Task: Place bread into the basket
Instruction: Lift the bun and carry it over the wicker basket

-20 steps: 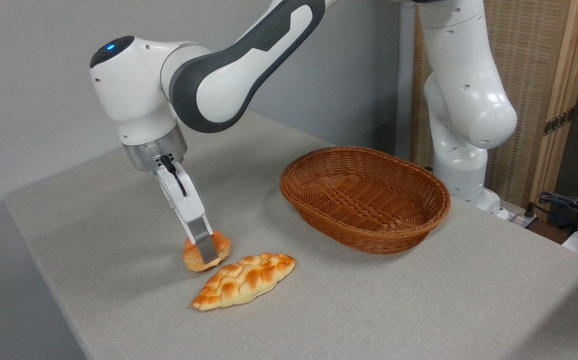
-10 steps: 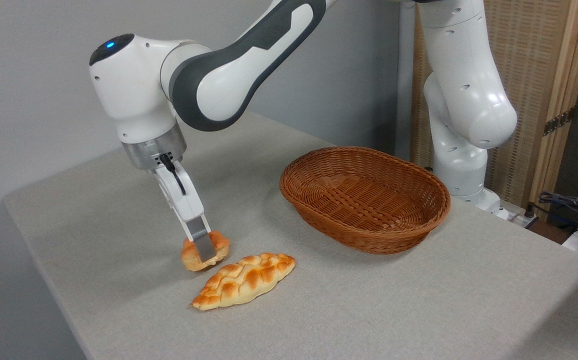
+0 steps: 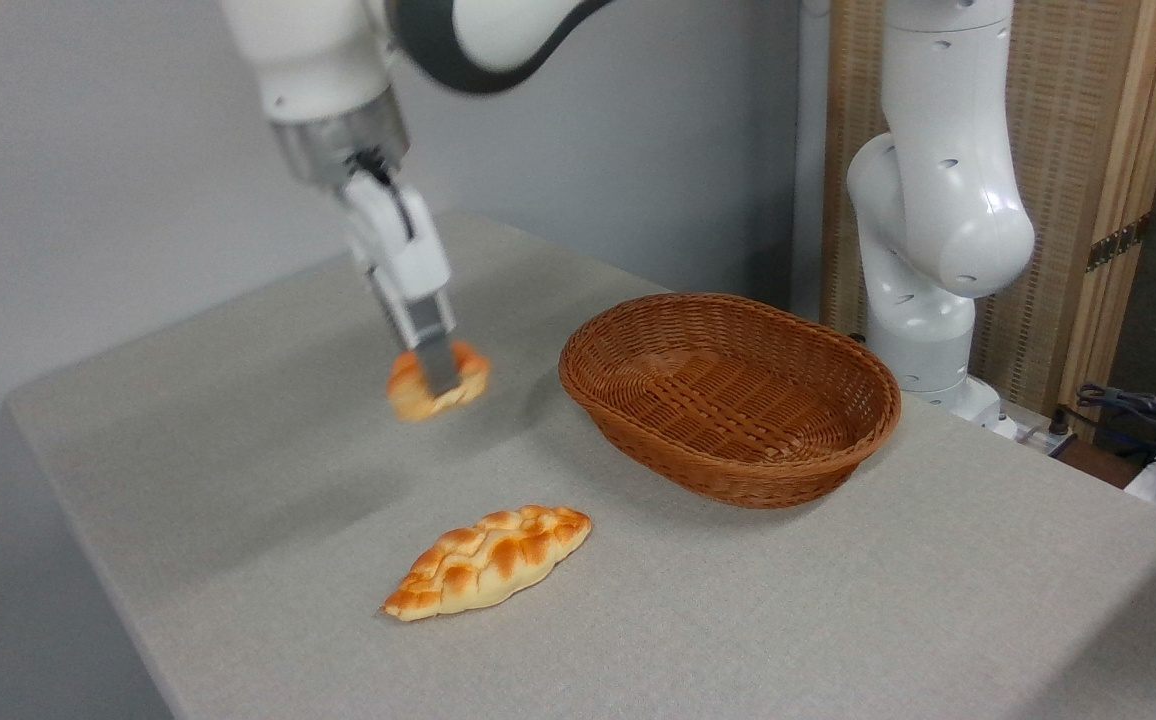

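The jaws of the gripper (image 3: 438, 375) are closed on the bread (image 3: 436, 385), a small round golden-orange bun that hangs in the air clear of the table (image 3: 238, 480), slightly blurred. One metal finger (image 3: 433, 345) crosses the front of the bun; the other is hidden behind it. The white arm (image 3: 338, 60) comes down from the top left of the scene, its silver wrist ring above the white gripper body.

The basket (image 3: 730, 395), a reddish-brown oval of woven wicker with flaring sides, stands on the table to the right of the held bun, apart from it, with nothing inside. The bun hangs to the left of the basket's left rim, not over it.

A long braided loaf (image 3: 488, 560) with pointed ends lies on the table nearer the camera, below and a little right of the bun, well apart from it and near the basket's near-left side without touching it.

The robot's white base column (image 3: 928, 220) rises at the far right behind the basket, in front of a slatted wooden screen (image 3: 1068, 200). Dark cables (image 3: 1138, 410) lie at the right edge
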